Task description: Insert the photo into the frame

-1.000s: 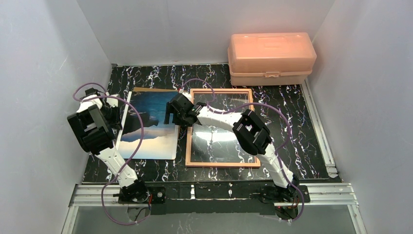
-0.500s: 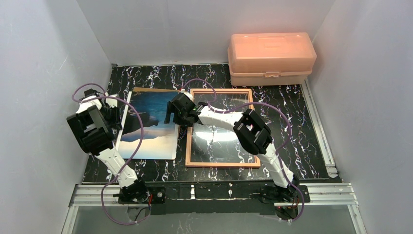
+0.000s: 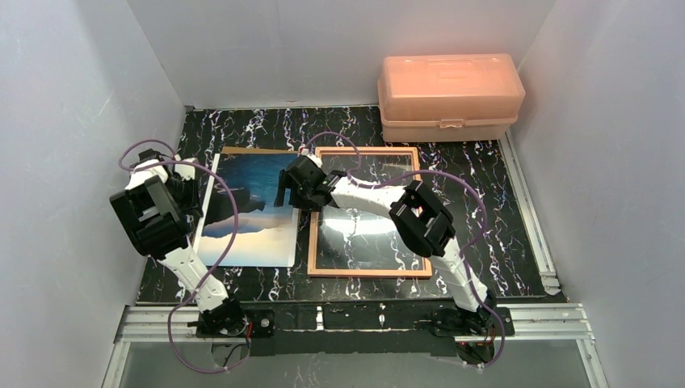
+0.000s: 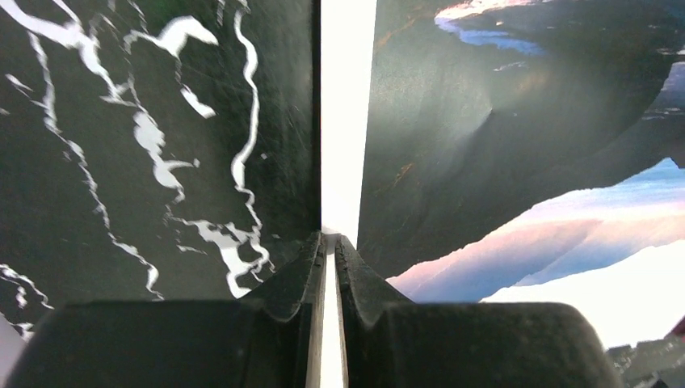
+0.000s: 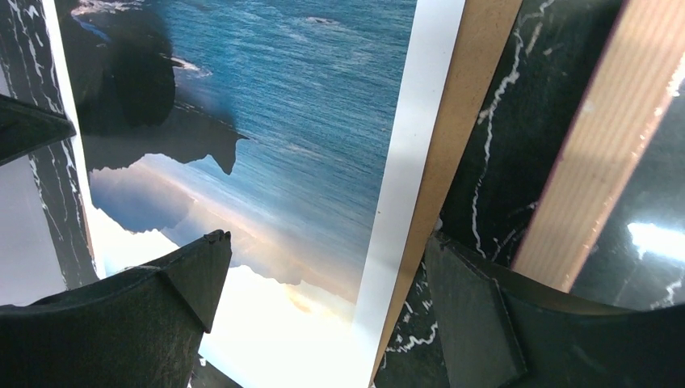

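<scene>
Photo (image 3: pixel 250 218) face up beside frame (image 3: pixel 363 272)

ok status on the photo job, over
Left gripper: jaws shut on the photo, left edge. Right gripper: jaws open astride its right edge. Photo beside the frame, not in. Right arm across the frame.

Left tool (image 4: pixel 329 239) pinched shut; right tool (image 5: pixel 325 241) spread wide, pointing down.

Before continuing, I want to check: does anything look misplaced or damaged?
No damage. The photo lies offset on a brown board, which shows past its edge beside the frame; the left hand pinches its white border.
</scene>
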You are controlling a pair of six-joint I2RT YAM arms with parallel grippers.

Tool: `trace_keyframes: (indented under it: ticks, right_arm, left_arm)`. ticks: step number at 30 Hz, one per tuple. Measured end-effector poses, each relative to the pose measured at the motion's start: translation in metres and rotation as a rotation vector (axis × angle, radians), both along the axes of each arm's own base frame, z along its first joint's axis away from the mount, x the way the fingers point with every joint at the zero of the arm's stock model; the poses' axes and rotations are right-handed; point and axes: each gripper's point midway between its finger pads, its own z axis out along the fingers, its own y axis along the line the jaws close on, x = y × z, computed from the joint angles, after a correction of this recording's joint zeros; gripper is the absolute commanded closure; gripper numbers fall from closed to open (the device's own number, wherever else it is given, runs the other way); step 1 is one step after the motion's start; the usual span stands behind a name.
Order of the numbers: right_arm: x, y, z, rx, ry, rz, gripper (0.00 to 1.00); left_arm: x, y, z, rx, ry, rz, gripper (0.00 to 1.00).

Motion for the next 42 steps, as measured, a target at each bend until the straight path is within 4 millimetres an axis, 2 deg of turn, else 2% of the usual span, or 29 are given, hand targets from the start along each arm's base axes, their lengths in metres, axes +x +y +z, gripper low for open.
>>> trace_keyframes:
  ticks: [4, 9, 12, 14, 16, 20, 27, 32, 35, 38, 42]
  right_arm:
    - [-0.005, -0.007, -0.001, -0.012, 0.011, 0.0, 0.03]
    - [-0.006, -0.008, -0.001, -0.013, 0.011, 0.001, 0.02]
    - [-0.016, -0.002, 0.001, 0.004, 0.033, 0.023, 0.02]
    - [-0.028, 0.005, 0.001, 0.011, 0.047, 0.047, 0.02]
    - [-0.039, 0.011, 0.001, 0.023, 0.056, 0.072, 0.02]
    - [-0.05, 0.018, 0.002, 0.039, 0.063, 0.098, 0.02]
    - [-0.062, 0.012, 0.002, 0.038, 0.086, 0.108, 0.02]
    - [-0.077, 0.006, 0.001, 0.018, 0.108, 0.114, 0.02]
    - [-0.087, 0.009, 0.001, 0.016, 0.113, 0.13, 0.03]
    - [-0.1, 0.013, 0.001, 0.021, 0.128, 0.146, 0.03]
    - [-0.116, 0.017, 0.001, 0.031, 0.152, 0.162, 0.03]
  left_arm:
    - [-0.011, -0.007, 0.009, -0.035, 0.023, -0.011, 0.97]
    - [-0.017, -0.011, 0.048, -0.008, -0.039, -0.027, 0.93]
    - [-0.027, -0.022, 0.058, -0.012, -0.069, -0.051, 0.93]
    - [-0.039, -0.03, 0.048, -0.027, -0.043, -0.063, 0.93]
    - [-0.052, -0.036, 0.03, -0.052, 0.012, -0.067, 0.94]
    - [-0.064, -0.037, 0.007, -0.079, 0.083, -0.058, 0.94]
    - [-0.06, -0.024, 0.012, -0.033, 0.047, -0.057, 0.94]
    - [-0.062, -0.005, 0.022, 0.024, 0.022, -0.061, 0.94]
    - [-0.064, 0.005, 0.024, 0.07, 0.012, -0.073, 0.95]
    - [-0.069, 0.009, 0.017, 0.101, 0.015, -0.088, 0.96]
    - [-0.083, 0.003, -0.001, 0.091, 0.053, -0.105, 0.97]
